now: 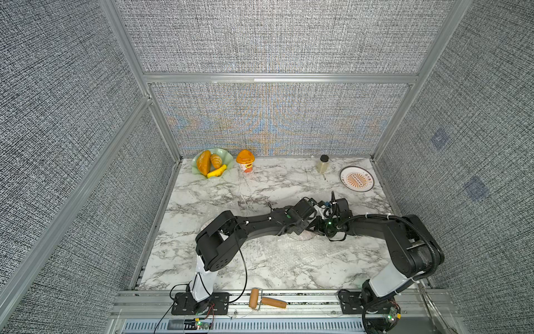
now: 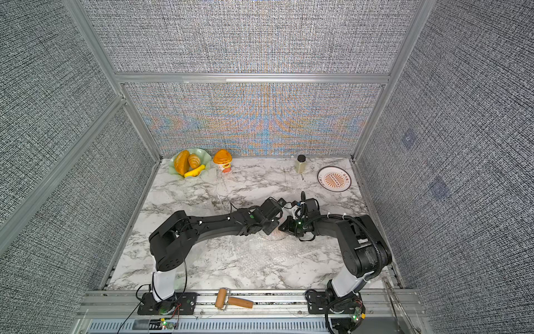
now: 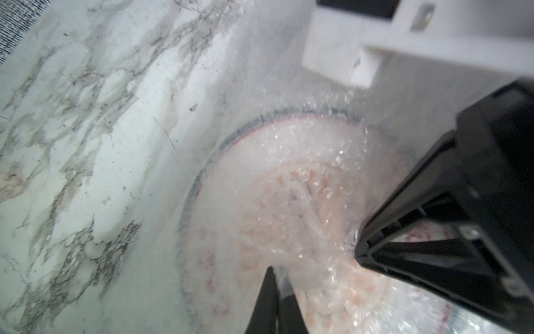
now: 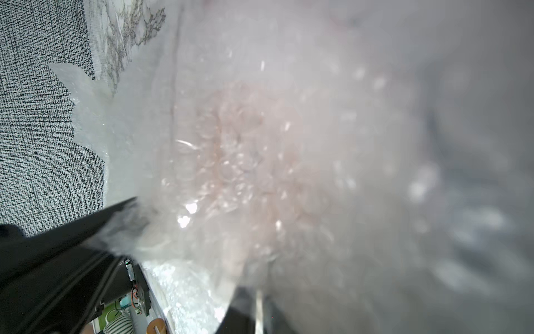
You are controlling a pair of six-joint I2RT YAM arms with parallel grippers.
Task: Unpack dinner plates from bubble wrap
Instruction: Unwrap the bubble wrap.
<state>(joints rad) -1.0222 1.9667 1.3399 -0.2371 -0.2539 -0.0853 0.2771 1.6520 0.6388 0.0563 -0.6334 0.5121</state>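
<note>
1. A marble table point(image 1: 202, 202) filled the lower middle of both top views.
2. Upper left on it sat a bread dish point(image 1: 228, 157) and a cup point(image 1: 245, 162).
3. Upper right: a jar point(image 1: 323, 164) and a plate point(image 1: 357, 178).
4. Bubble wrap point(image 1: 291, 254) lay lower centre.

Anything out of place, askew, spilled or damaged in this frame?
One thing: a wooden-handled roller lies on the metal rail in front of the marble table, off the work surface. Nothing looks spilled or broken; the unwrapped plate sits flat at the far right corner.
</note>
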